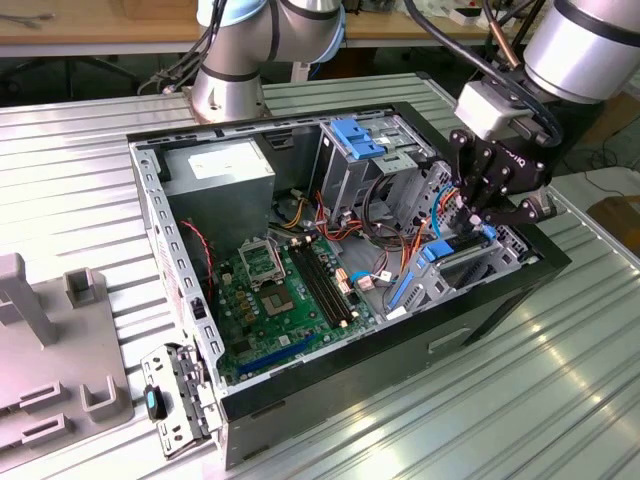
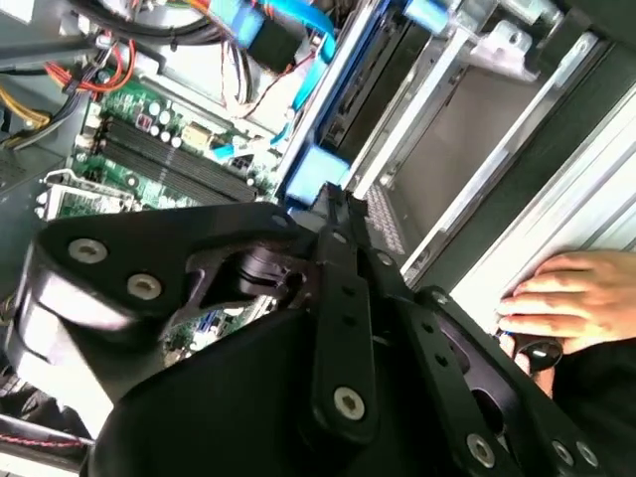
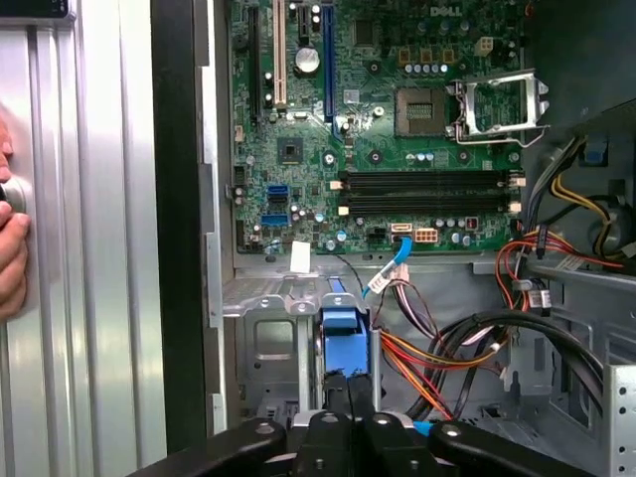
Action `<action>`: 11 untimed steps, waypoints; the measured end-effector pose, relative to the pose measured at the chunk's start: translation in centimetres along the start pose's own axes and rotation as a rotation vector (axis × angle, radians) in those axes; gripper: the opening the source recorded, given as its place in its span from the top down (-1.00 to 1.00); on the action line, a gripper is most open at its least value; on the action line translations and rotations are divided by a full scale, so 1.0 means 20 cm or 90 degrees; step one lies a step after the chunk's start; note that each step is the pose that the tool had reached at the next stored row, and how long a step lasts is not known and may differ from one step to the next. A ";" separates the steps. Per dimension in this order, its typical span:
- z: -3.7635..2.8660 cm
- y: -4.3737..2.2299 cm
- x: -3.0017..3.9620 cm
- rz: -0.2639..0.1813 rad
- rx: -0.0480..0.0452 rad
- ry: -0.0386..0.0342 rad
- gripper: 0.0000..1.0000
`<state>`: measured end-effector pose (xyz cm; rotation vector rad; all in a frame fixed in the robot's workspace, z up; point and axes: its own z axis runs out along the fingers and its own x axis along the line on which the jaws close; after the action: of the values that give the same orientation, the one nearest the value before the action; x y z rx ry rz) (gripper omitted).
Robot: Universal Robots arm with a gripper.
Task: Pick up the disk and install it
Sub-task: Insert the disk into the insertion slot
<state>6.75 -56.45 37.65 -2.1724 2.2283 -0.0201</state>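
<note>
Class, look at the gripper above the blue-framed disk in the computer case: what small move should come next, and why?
Probably ease the disk a little deeper into the silver cage, keeping it straight. The gripper looks nearly shut just above the disk's blue frame, which stands in the cage and seems not fully seated, and cables lie close beside it.

Your arm (image 1: 585,45) reaches in from the upper right of the exterior view, with its base (image 1: 230,85) at the upper middle. The wrist points the black gripper (image 1: 476,210) downward, right of centre. In the first wrist view its fingers (image 3: 338,397) sit pressed close together.
</note>
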 end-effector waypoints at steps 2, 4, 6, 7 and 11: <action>0.010 -0.053 -0.004 0.000 0.0000 0.0003 0.79; 0.033 -0.133 -0.012 0.000 0.0000 0.0013 0.79; 0.044 -0.162 -0.013 0.000 0.0000 0.0013 0.79; 0.045 -0.167 -0.013 0.000 0.0000 0.0014 0.79; 0.046 -0.168 -0.013 0.000 0.0000 0.0013 0.79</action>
<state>10.14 -56.27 36.84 -2.1735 2.2292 -0.0222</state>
